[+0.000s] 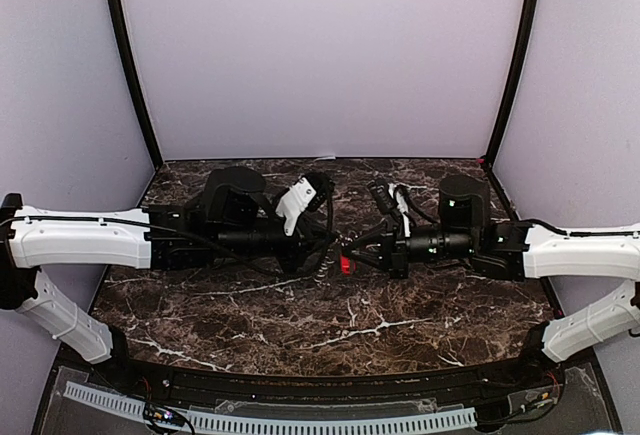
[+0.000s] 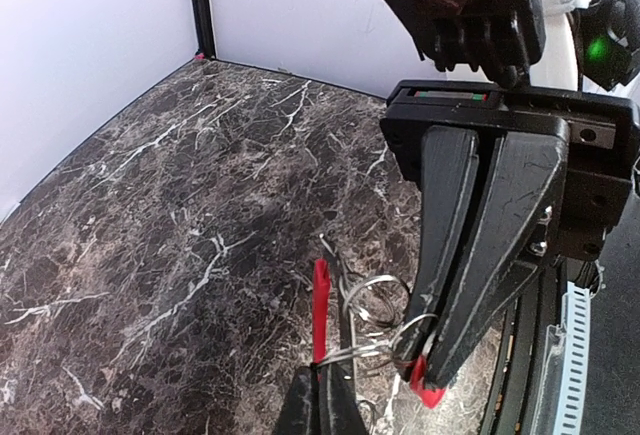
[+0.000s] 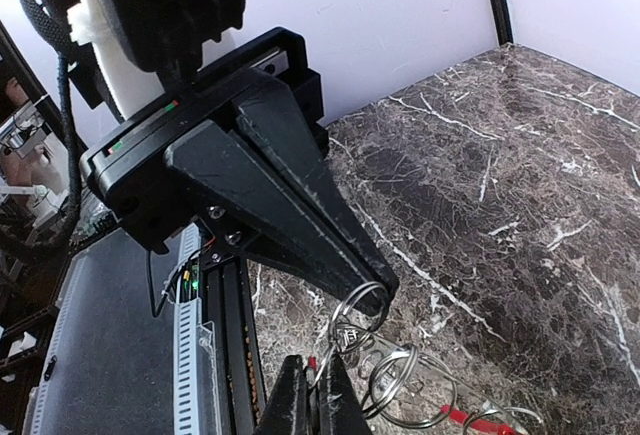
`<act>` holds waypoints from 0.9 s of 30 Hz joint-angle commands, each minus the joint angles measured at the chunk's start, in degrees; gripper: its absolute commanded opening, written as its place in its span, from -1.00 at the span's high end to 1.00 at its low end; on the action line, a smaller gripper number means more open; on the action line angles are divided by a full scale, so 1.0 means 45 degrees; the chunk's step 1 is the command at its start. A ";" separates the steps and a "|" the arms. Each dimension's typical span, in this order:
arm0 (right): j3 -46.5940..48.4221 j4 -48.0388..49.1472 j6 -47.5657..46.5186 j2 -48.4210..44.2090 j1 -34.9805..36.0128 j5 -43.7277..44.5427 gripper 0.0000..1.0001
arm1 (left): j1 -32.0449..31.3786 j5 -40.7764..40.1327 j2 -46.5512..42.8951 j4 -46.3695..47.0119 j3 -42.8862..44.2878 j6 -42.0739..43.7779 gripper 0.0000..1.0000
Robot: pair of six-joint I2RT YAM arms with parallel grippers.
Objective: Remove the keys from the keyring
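Observation:
Both grippers meet tip to tip above the middle of the table. My left gripper is shut on the wire of the keyring, right beside its curved red sleeve. My right gripper is shut on the key, whose tiny red head pokes out below its fingertips and shows as a red spot in the top view. In the right wrist view a sliver of the key's red head sits between my fingers, with linked wire loops of the keyring hanging beside the left gripper's tip.
The dark marble table is enclosed by pale walls with black corner posts. A black rail and a white slotted cable duct run along the near edge, below both arm bases.

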 commanded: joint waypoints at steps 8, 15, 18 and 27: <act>0.0825 -0.0089 -0.0351 0.0477 0.0071 0.0609 1.00 | -0.1105 -0.2590 0.0625 -0.1003 0.0476 0.1503 1.00; 0.0854 -0.0522 -0.0357 0.0670 0.0071 0.1358 1.00 | -0.1285 -0.2987 0.0533 -0.0705 0.0294 0.1530 1.00; 0.0705 -0.0526 -0.0223 0.0505 0.0071 0.1861 1.00 | -0.1287 -0.2928 0.0142 -0.0354 -0.0047 0.1439 1.00; 0.0412 -0.0036 -0.0020 0.0275 -0.0053 0.1374 1.00 | -0.1287 -0.1982 -0.0918 0.0460 -0.1046 0.1338 1.00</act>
